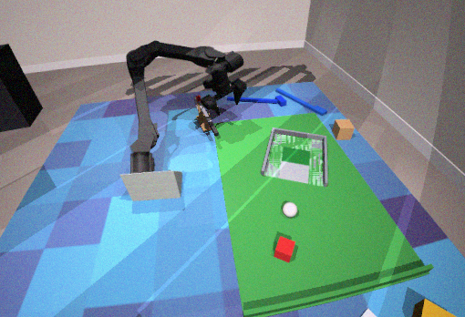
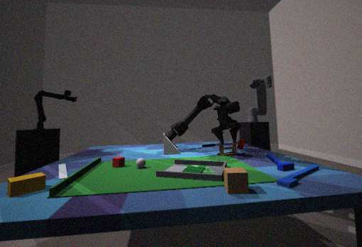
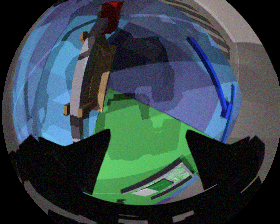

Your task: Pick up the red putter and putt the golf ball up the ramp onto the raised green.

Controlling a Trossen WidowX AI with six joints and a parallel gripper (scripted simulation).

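Note:
The red putter, with its red head [image 1: 198,98] [image 2: 241,144] [image 3: 111,15] and grey-and-black shaft [image 1: 211,124] [image 3: 80,90], rests on a wooden rack [image 1: 203,122] [image 3: 104,91]. My gripper [image 1: 222,104] [image 2: 227,140] [image 3: 149,134] is open and empty, pointing down close to the rack. In the wrist view the shaft lies left of the gap, in line with the left finger. The white golf ball [image 1: 290,209] [image 2: 140,162] sits on the green mat [image 1: 319,223] [image 2: 124,184]. The raised green [image 1: 296,156] [image 3: 161,186] lies inside grey walls [image 1: 327,155], to the right of the pale ramp [image 1: 294,172] in the top view.
Two blue putters [image 1: 257,100] [image 1: 301,101] lie at the mat's far end. A red cube [image 1: 284,250] [image 2: 118,162] is near the ball. A tan block [image 1: 343,129] [image 2: 236,180] stands beside the mat. A green rail [image 2: 76,177] edges it; a yellow block [image 2: 26,184] lies beyond.

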